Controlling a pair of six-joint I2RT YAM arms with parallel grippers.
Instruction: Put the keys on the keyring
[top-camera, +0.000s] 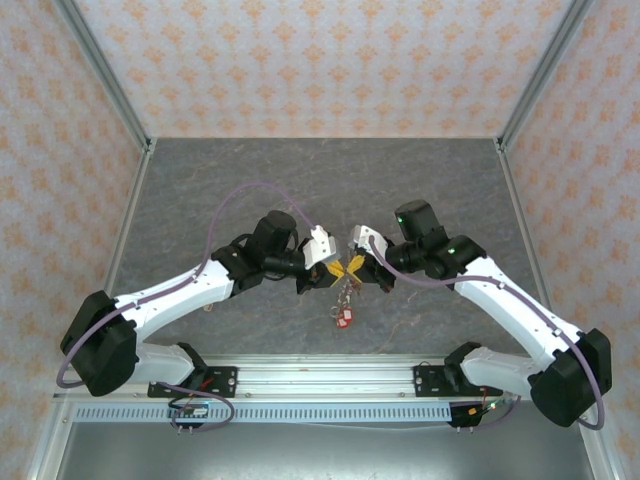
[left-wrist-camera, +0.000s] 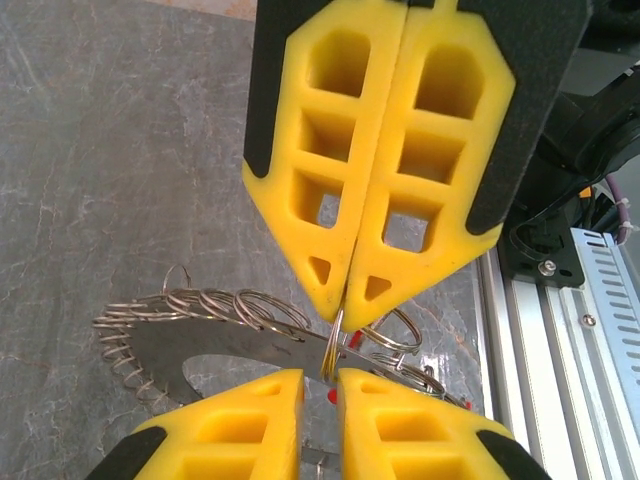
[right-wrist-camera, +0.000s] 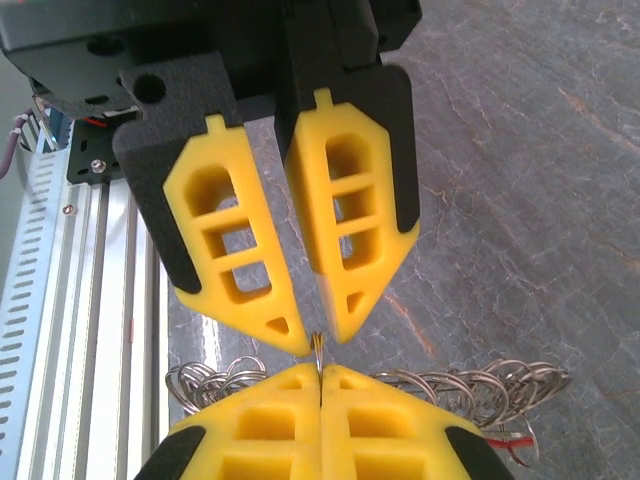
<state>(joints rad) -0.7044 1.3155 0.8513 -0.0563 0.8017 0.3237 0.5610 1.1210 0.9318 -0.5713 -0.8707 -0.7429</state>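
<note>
Right end effector (left-wrist-camera: 346, 300) pinches split ring (left-wrist-camera: 334, 345), left end effector (right-wrist-camera: 318, 335) parted, over open table (top-camera: 200, 190).

Over the middle of the table (top-camera: 200, 180) the left gripper (top-camera: 338, 270) and right gripper (top-camera: 357, 266) met tip to tip, left of centre and right of centre, with a wire loop (left-wrist-camera: 336, 340) pinched in the right one's tips. The keyring (left-wrist-camera: 240, 348) sat just beneath them. The keys (top-camera: 345, 315) were on the near side, between the tips and the rail (top-camera: 320, 378).
</note>
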